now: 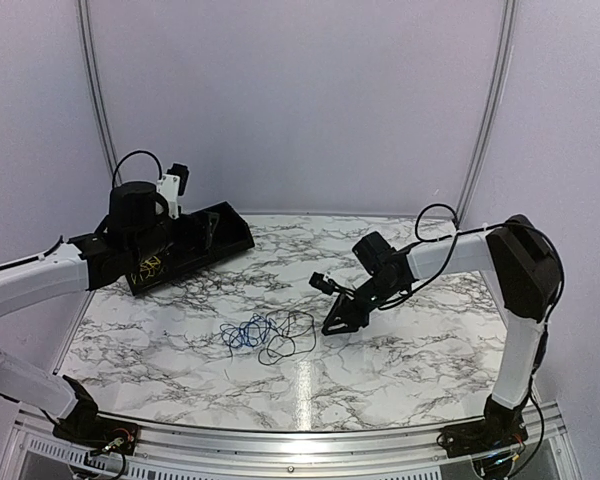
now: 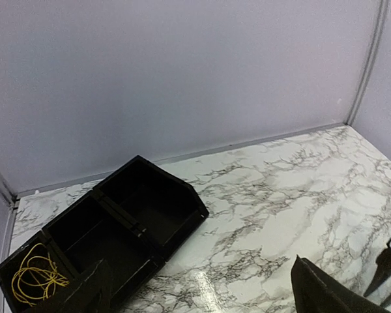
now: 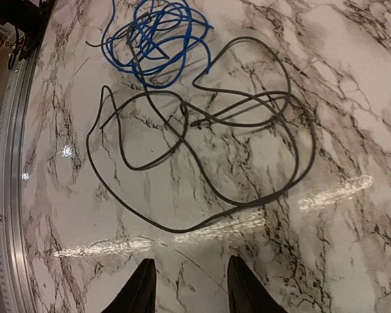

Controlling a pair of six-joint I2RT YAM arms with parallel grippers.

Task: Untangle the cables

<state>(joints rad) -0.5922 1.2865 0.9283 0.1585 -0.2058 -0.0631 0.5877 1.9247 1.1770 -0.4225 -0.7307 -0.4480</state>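
The white marble-patterned table (image 1: pixel 410 350) carried everything. At its far left sat the black plastic divided bin (image 1: pixel 220 225), which we took for the sorting place, since the thin yellow looped cable (image 2: pixel 32 277) lay alone in its end compartment. Our left gripper (image 2: pixel 199 293) hung over that bin with jaws spread wide and empty, as suits a drop-off there. Our right gripper (image 3: pixel 192 287) hovered low near the table's middle, jaws apart, holding nothing, just beside the sprawling thin black cable (image 3: pixel 247 163). We judged it was lining up a pick: the 2 cables overlapped where the bunched thin blue cable (image 3: pixel 153 32) crossed the black loops
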